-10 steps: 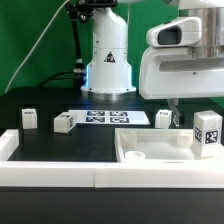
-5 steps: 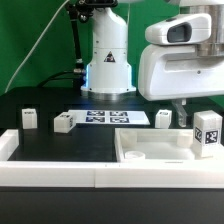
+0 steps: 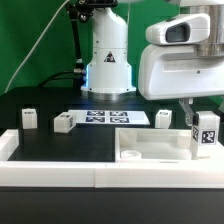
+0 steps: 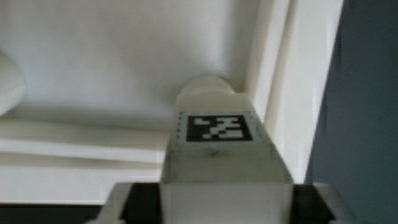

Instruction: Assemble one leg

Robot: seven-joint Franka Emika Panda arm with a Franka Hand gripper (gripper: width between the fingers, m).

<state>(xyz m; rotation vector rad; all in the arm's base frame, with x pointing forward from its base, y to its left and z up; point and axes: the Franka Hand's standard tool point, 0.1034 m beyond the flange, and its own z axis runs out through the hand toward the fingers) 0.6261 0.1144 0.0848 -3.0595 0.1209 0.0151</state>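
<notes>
My gripper (image 3: 197, 112) is at the exterior view's right, shut on a leg (image 3: 205, 133), a stubby white post with a black-and-white tag. It holds the leg just above the right end of the large flat white tray-like piece (image 3: 150, 147). In the wrist view the leg (image 4: 217, 135) runs out from between the dark fingers (image 4: 143, 205), with the tray's white surface (image 4: 107, 90) right behind it. Three more legs stand on the black table: one at the far left (image 3: 29, 118), one beside it (image 3: 64, 123), and one behind the tray (image 3: 163, 118).
The marker board (image 3: 110, 117) lies flat in front of the robot's white base (image 3: 108, 62). A low white rail (image 3: 55, 176) runs along the table's front edge and left corner. A green backdrop is behind.
The wrist has turned slightly but stayed in place. The gripper has just closed on the leg, which stays at nearly the same spot over the tray's right end. The tray has shifted slightly left; the other legs have not moved.
</notes>
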